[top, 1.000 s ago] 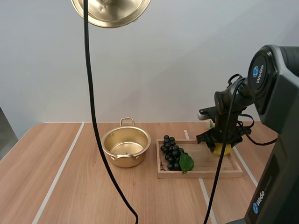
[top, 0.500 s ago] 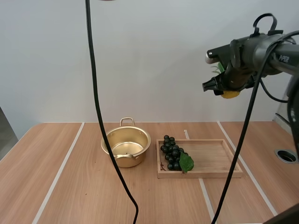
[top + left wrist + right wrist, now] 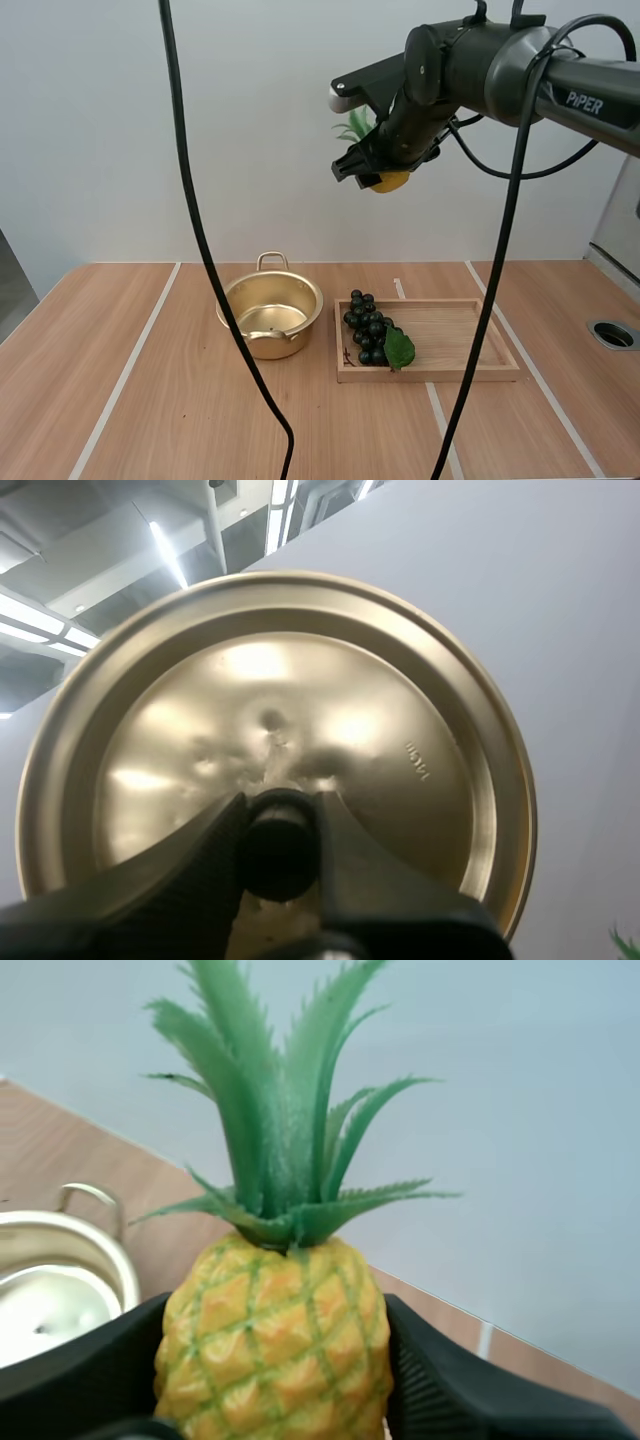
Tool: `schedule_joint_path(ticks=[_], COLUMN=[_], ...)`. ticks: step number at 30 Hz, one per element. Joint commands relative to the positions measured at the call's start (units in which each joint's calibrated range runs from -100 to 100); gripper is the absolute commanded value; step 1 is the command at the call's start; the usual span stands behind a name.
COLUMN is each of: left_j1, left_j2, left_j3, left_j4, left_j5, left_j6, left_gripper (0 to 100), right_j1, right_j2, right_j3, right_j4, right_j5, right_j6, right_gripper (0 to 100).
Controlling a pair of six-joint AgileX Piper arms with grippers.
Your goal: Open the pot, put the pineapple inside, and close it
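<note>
High above the table (image 3: 150, 400), right fingers (image 3: 470, 1395) pinch the pineapple (image 3: 275, 1340); left fingers (image 3: 170, 870) pinch the lid (image 3: 330, 710) by its knob (image 3: 280, 845).

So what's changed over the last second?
The right pincer lifted the pineapple off the wooden tray and carried it high up and leftward, toward the pot. Pot, grapes and tray stayed put. The left pincer holds the lid by its knob.

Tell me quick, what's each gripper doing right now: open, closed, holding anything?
Left gripper: closed, holding the lid.
Right gripper: closed, holding the pineapple.
</note>
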Motion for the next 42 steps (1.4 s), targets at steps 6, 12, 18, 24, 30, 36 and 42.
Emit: schedule_joint_path(ticks=[6,12,18,24,30,36,42], left_j1=[-0.05,-0.05,-0.05,-0.05,-0.05,-0.05,-0.05], left_j2=[-0.1,-0.2,-0.2,-0.1,0.0,0.1,0.1], left_j3=[-3.4,-3.4,-3.4,-3.4,-3.4,-3.4,-3.4], left_j4=[-1.1,2.5,7.4,8.1,8.1,8.1,8.1], left_j5=[8.3,12.3,14.2,14.4,14.4,15.3,15.3], left_j6=[-2.0,-2.8,-3.1,-3.1,-3.1,-3.1,-3.1], left_gripper=[0,0,0,0,0,0,0], right_j1=[5.0,9.6,12.0,12.1,12.1,12.1,12.1], right_j2=[4.2,10.5,16.6,19.7,19.8,21.3,24.1], right_j3=[-0.6,-0.6,-0.6,0.4,3.0,3.0,3.0], right_j4=[3.1,3.7,5.0,5.0,5.1,6.1,6.5], right_j5=[0.3,1.6,2.1,3.7,2.9,2.9,2.0], right_j6=[-4.6,-4.6,-4.6,-5.1,-6.9,-7.0,-7.0], right_gripper=[0,0,0,0,0,0,0])
